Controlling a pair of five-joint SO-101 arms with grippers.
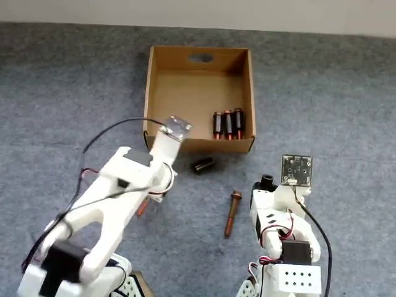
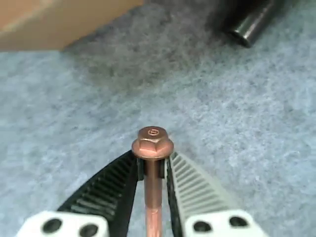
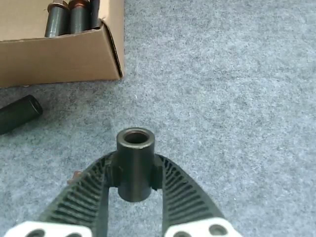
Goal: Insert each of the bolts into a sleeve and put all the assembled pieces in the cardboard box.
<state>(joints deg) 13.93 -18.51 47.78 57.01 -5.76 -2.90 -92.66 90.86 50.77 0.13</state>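
One copper bolt (image 2: 152, 143) pinched in left gripper (image 2: 152, 170), black sleeve (image 3: 135, 148) pinched in right gripper (image 3: 134, 170), three assembled pieces (image 1: 228, 125) in cardboard box (image 1: 199, 146) at upper centre, loose sleeve (image 1: 203, 165) and loose bolt (image 1: 232, 213) below it on table (image 1: 346, 93)

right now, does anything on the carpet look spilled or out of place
Nothing stands out. One black metal sleeve and one copper hex-head bolt lie loose on the grey carpet outside the brown cardboard box, just unassembled; three assembled pieces lie tidy inside.
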